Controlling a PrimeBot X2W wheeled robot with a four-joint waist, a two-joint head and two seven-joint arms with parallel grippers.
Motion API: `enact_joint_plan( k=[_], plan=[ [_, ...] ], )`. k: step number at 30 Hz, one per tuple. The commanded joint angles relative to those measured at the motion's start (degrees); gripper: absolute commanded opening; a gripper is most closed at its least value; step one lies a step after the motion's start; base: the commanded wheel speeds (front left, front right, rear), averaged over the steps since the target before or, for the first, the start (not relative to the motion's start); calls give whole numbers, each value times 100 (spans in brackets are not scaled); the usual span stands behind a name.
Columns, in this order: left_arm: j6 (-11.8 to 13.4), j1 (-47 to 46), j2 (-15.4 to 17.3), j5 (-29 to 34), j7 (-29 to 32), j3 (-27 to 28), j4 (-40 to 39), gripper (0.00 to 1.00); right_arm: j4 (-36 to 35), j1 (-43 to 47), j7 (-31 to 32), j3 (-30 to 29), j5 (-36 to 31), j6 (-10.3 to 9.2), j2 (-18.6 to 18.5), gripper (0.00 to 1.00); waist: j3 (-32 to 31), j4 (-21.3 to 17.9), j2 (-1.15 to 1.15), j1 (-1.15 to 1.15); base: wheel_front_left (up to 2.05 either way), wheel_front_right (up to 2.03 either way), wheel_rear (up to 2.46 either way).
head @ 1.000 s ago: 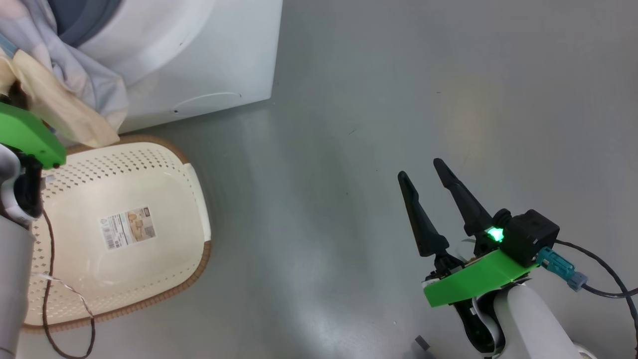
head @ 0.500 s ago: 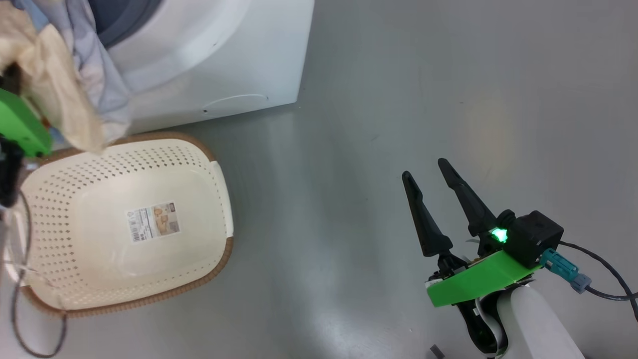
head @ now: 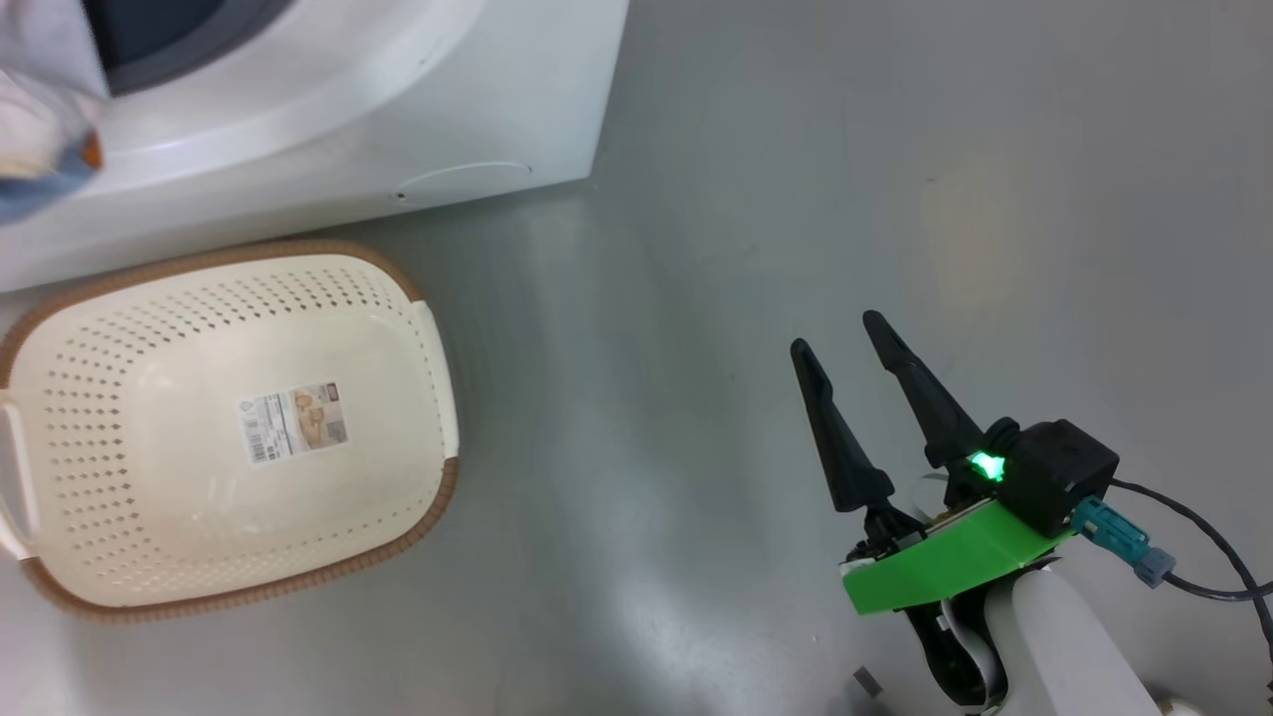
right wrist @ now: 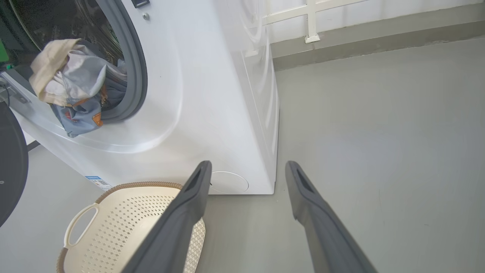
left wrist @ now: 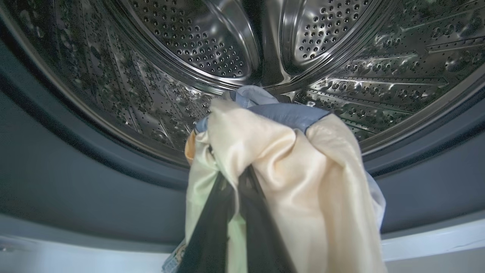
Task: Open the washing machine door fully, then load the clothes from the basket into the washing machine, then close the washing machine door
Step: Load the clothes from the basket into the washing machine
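In the left wrist view my left gripper [left wrist: 238,175] is shut on the clothes [left wrist: 299,170], a cream and light-blue bundle held at the mouth of the steel drum [left wrist: 189,49]. The right wrist view shows that bundle [right wrist: 72,87] hanging over the grey seal of the white washing machine [right wrist: 212,94]. The black washing machine door [right wrist: 11,167] stands swung open at that view's left edge. The cream basket [head: 60,477] sits on the floor in front of the machine [head: 398,109] with only its label inside. My right gripper [head: 835,334] hovers open over bare floor to the right, holding nothing.
Grey floor [head: 796,179] stretches to the right of the machine and basket. A low wall ledge [right wrist: 379,34] runs behind the machine. A dark cable [head: 1203,557] trails from my right wrist.
The bundle has risen from just above the basket up to the drum mouth, and my left arm has left the head view. The head camera shifted. My right gripper stayed put.
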Motion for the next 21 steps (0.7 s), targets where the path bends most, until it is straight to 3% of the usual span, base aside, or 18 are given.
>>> enact_joint_plan(
  k=[1,10,21],
  plan=[
    [65,-220,374,93,33,205,-164,0,-145,32,-69,171,2,9,15,100,95,-89,0,0,0,0,0],
    [28,-1178,710,570,-53,81,284,0,-216,-161,-69,422,193,9,15,100,517,-492,0,0,0,0,0],
    [-16,-2583,1107,1358,-1176,-12,837,0,-324,-419,-69,757,462,9,15,100,1103,-1042,0,0,0,0,0]
  ],
)
